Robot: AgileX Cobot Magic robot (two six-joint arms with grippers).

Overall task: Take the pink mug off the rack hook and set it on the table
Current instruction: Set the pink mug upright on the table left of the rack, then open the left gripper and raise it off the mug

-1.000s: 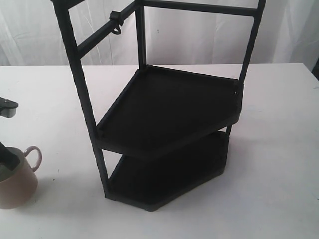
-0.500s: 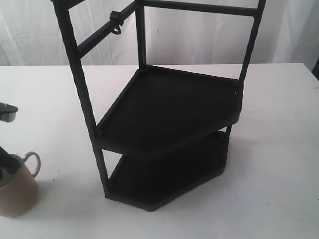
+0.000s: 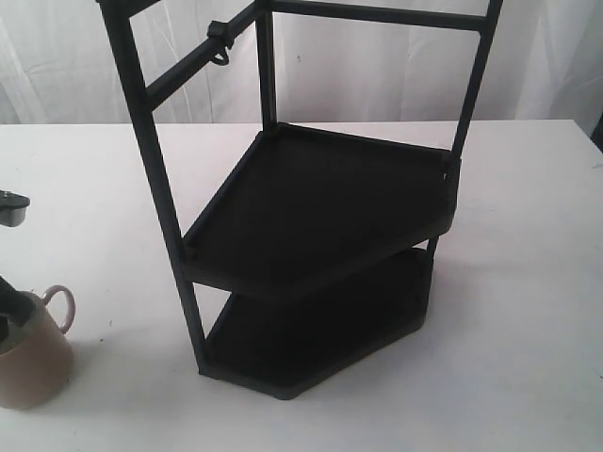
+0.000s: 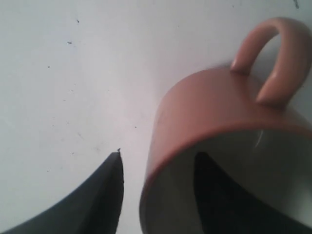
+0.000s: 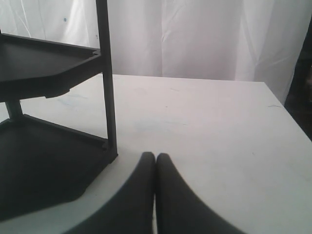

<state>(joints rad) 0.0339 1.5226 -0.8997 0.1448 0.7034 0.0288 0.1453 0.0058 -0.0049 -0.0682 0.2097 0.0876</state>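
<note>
Left fingers [image 4: 97,200] black, tapered, straddling rim | pink mug [image 4: 209,107] glossy, loop-handled

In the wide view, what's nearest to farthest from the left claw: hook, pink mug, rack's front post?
1. pink mug: the left gripper straddles its rim.
2. front post: to the right.
3. rack hook: up high, farther back.

no word, label, brand, number or sign can be read in any of the views. the pink mug [image 4: 204,107] is plain on its outside and on its inside. the rack [image 3: 311,207] has only bare black bars and shelves. the table [image 3: 528,282] is plain white, with a few tiny dark specks that form no letters.
</note>
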